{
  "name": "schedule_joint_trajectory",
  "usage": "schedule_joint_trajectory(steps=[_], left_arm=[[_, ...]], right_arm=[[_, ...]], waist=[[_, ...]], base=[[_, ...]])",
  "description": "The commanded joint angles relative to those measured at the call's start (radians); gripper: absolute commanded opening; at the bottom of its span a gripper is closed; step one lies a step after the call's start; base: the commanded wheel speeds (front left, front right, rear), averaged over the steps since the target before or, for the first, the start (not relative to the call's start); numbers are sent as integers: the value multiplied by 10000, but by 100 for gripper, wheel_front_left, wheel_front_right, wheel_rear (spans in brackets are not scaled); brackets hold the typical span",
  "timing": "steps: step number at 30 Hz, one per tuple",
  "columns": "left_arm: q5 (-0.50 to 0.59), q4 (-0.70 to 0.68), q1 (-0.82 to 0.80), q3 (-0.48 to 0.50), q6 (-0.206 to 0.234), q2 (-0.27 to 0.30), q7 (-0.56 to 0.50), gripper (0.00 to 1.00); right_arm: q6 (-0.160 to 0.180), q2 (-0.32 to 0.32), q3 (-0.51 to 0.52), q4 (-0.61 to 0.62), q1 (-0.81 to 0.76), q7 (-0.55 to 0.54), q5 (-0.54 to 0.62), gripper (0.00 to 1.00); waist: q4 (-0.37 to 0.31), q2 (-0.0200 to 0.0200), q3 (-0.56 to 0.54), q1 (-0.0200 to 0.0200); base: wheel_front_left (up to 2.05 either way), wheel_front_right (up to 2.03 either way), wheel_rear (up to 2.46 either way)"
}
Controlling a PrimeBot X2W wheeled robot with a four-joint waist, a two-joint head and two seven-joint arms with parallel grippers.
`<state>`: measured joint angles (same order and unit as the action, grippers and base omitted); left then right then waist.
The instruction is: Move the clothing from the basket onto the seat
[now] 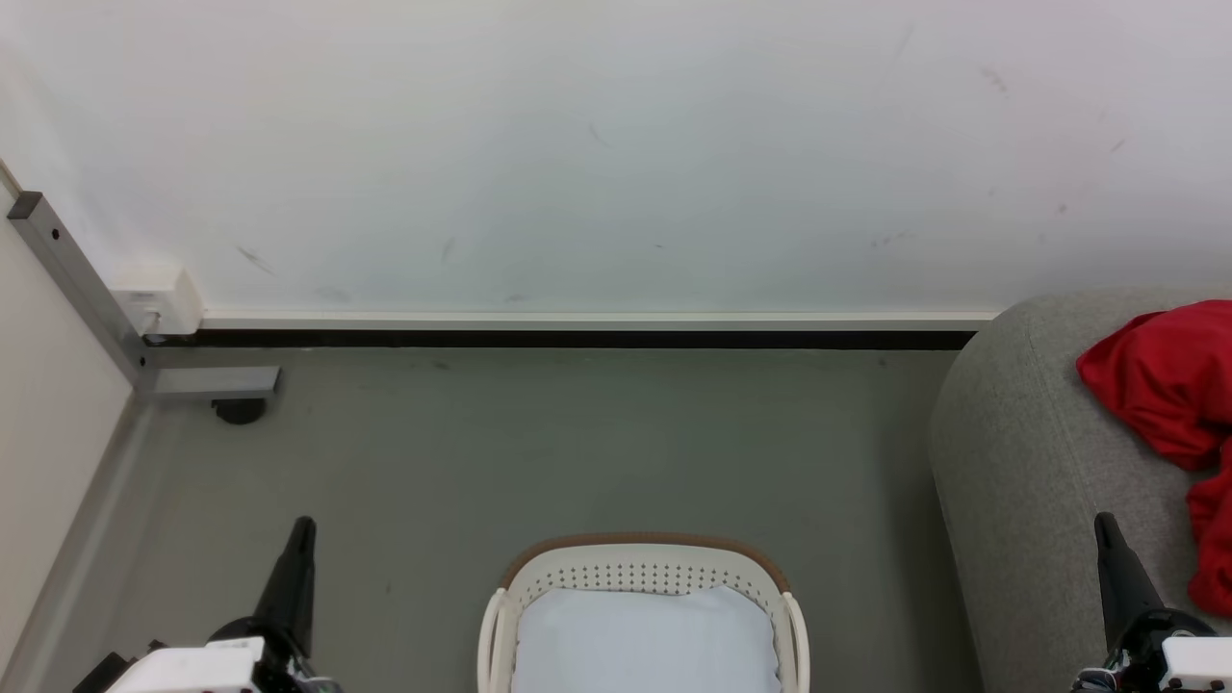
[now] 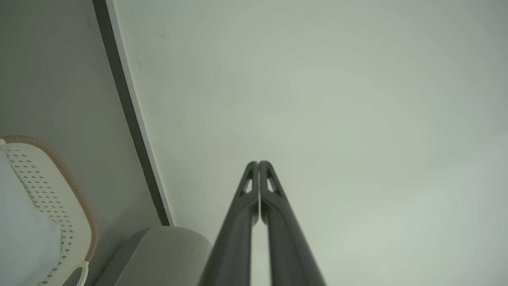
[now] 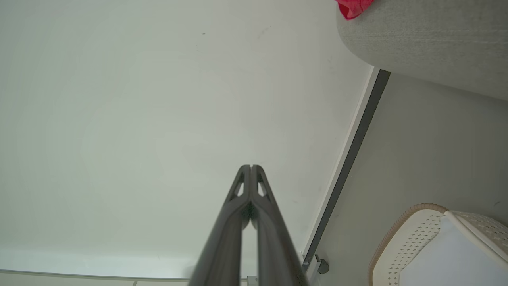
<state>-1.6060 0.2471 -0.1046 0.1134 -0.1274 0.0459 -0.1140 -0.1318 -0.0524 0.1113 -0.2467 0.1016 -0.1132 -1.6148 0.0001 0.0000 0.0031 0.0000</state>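
Both my pincers are closed and empty: left pincer left of the basket, right pincer right of it, near the red clothing on the seat; the basket seemingly holds just its liner.

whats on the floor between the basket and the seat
Nothing. In the head view, the strip of grey floor between the basket and the seat is bare.

Holds the left gripper low at the left of the head view, both dark fingers pressed together tip to tip, pointing up. Holds the right gripper likewise at the lower right, closed and empty, pale wrist beneath.
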Motion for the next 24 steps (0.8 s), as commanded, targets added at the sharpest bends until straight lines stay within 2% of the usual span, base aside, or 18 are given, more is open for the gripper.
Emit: schedule_joint_trajectory(steps=[1, 24], left_arm=[[-124, -27, -86, 27, -61, 80, -42, 0], [-124, -29, -85, 25, -61, 80, -40, 0]], right_arm=[[21, 10, 43, 45, 117, -15, 1, 0], [21, 14, 52, 43, 117, -28, 15, 0]], waist=[[-1, 0, 0, 0], [-1, 0, 0, 0]], base=[[0, 0, 0], [0, 0, 0]])
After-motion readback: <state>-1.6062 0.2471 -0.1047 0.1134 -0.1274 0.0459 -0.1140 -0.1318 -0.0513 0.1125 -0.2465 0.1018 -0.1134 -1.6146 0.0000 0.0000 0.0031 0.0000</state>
